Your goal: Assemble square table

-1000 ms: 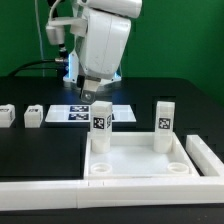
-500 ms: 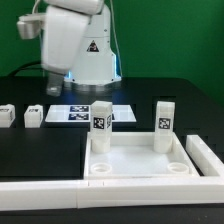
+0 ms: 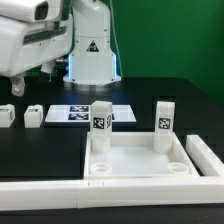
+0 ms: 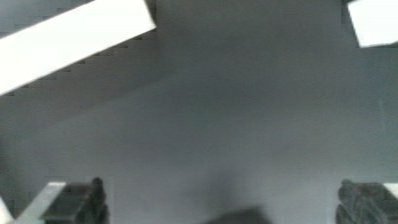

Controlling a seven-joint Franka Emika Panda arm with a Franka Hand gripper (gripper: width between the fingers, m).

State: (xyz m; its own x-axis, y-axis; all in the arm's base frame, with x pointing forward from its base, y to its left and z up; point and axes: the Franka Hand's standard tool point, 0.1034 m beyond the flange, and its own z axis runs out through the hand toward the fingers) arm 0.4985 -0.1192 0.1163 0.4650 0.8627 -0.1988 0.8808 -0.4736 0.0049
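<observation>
The square table's white top lies near the front, rim up. Two white tagged legs stand upright in its back corners, one toward the exterior view's left and one toward the right. Two more small leg blocks lie on the black table at the far left. My arm hangs high at the upper left, above those blocks. In the wrist view my gripper is open, with only blurred dark table between its fingers.
The marker board lies flat behind the top. A long white bar fence runs along the front and up the right side. Blurred white shapes sit at the edges of the wrist view.
My arm has swung from above the marker board toward the exterior view's left. The jaws stay open. The top, legs and blocks have not moved.
</observation>
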